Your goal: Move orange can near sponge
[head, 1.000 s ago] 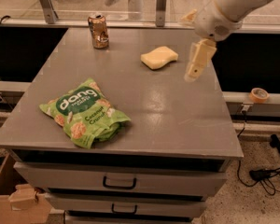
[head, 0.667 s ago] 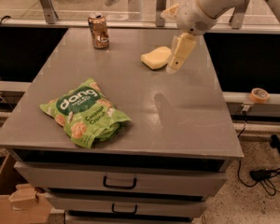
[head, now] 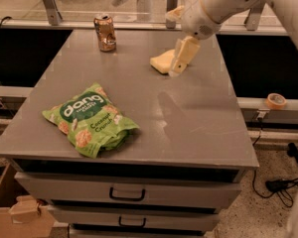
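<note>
- pincer hangs over far-right part of the desk, pointing down, overlapping the right edge of the sponge in this view; can't tell if it touches it
- pincer opening: fully open; the orange can is not in its hold
- orange can stands upright at the far-left of the desk, near the back edge, well apart from sponge and pincer
- key relation: can lies to the left of the pincer and slightly further back, long axis vertical; only one arm, so it has to cross leftward over bare desk to reach it
- judgement: can not yet picked up, task at its start; a side grasp around the can body looks likely
- can: small metal cylinder, orange-brown, silver top, shiny, rigid, could tip if nudged
- sponge: pale yellow soft block, wavy rounded edges, lying flat
- green snack bag: crinkly, puffy, near-left, out of the path
- desk: flat grey, matte with a slight sheen
</note>
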Tool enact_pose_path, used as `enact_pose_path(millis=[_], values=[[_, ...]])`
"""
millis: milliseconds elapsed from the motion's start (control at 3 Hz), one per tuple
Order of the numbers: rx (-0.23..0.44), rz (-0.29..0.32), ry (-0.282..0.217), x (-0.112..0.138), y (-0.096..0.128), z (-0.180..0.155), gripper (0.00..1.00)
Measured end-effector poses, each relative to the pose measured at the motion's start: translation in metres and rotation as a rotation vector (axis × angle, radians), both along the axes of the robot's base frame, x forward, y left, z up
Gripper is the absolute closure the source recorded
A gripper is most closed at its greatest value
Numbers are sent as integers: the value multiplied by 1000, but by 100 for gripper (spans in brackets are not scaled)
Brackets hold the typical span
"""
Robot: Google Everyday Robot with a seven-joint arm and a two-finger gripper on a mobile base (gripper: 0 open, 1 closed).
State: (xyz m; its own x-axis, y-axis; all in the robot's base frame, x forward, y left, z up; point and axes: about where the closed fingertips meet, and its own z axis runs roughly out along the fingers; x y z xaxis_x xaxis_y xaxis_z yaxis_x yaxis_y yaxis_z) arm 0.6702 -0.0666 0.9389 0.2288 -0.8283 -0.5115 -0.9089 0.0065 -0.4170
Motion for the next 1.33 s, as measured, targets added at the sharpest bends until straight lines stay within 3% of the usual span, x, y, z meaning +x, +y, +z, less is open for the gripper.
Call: enact_pose_path(millis=[667,1000,1333], values=[[235,36,-58,89,64,-15,0],[350,23,-82,130,106,-13,0],[420,-25,-75,157,147,-11,0]])
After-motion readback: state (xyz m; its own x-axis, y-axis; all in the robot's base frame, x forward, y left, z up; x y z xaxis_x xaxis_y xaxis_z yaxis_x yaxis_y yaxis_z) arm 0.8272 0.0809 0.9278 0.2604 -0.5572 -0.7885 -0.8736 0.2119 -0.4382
